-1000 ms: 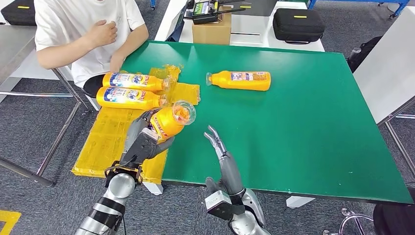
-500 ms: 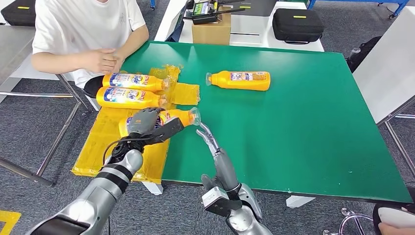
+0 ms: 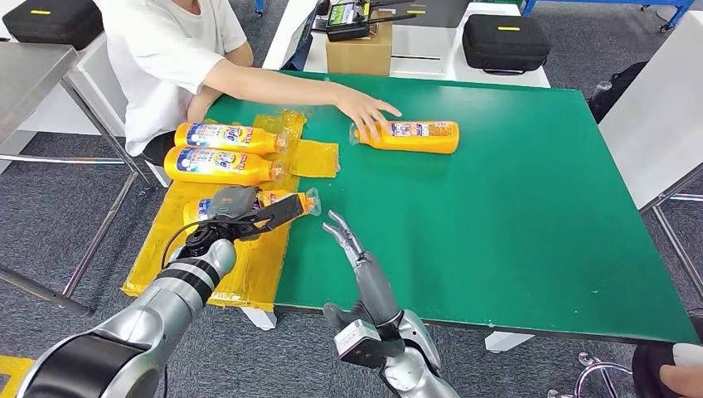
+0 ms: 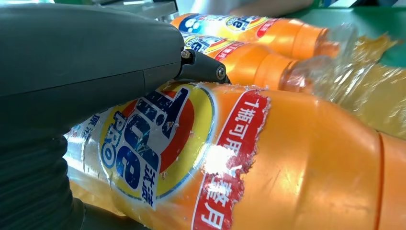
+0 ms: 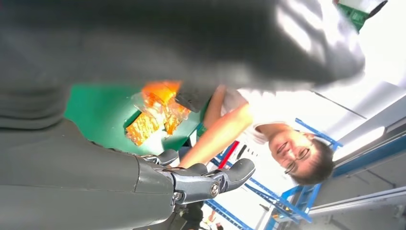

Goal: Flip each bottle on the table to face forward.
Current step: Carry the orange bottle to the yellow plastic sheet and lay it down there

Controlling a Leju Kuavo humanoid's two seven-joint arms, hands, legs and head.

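The left hand [image 3: 236,209] grips a lying orange bottle [image 3: 278,201] on the yellow sheet [image 3: 186,249] at the tabletop [image 3: 497,207] edge — logo label facing up in the left wrist view. Two more bottles [image 3: 224,152] lie side by side just beyond it. The right hand [image 3: 352,245] hovers above the green surface, fingers extended, holding nothing. A person's hand [image 3: 369,109] rests on the far bottle [image 3: 414,135] — lying well apart.

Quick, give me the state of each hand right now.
Left hand: holding an orange detergent bottle lying on the yellow plastic wrap.
Right hand: open, fingers apart, holding nothing.
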